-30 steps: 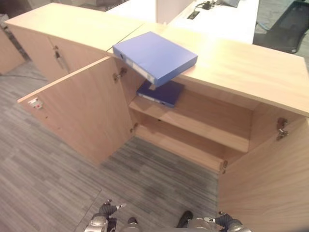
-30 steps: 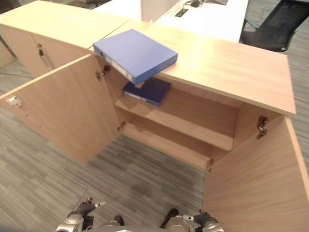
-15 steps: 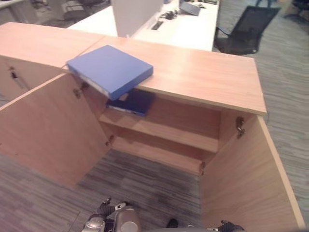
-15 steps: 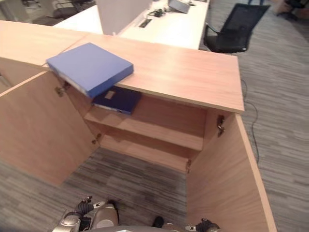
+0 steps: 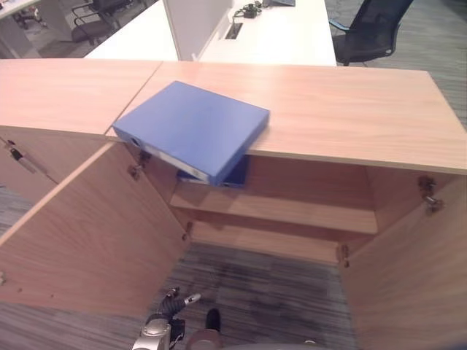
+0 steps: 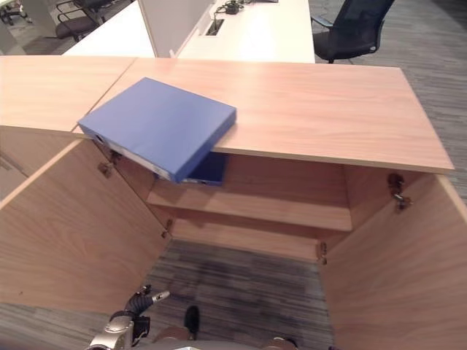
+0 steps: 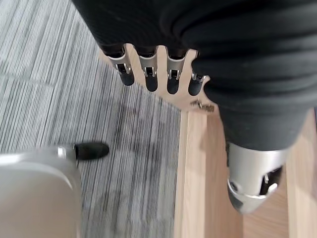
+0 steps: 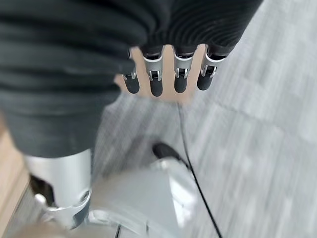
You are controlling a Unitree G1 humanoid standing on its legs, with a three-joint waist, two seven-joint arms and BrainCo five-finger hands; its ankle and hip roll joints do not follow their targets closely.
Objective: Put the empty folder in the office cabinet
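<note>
The left robot hand (image 7: 158, 74) and the right robot hand (image 8: 168, 74) are held low over the carpet, fingers loosely extended, nothing grasped. Two blue folders are counted: one folder (image 5: 191, 130) overhanging the cabinet top (image 5: 350, 109), well apart from both; a darker folder (image 6: 208, 171) on the upper shelf (image 5: 292, 211).

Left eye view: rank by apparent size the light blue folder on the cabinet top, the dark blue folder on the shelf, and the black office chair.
1. Light blue folder, clearly largest.
2. Black office chair, cut off by the frame and farther away.
3. Dark blue folder, mostly hidden under the light one, so its true size is uncertain.
</note>
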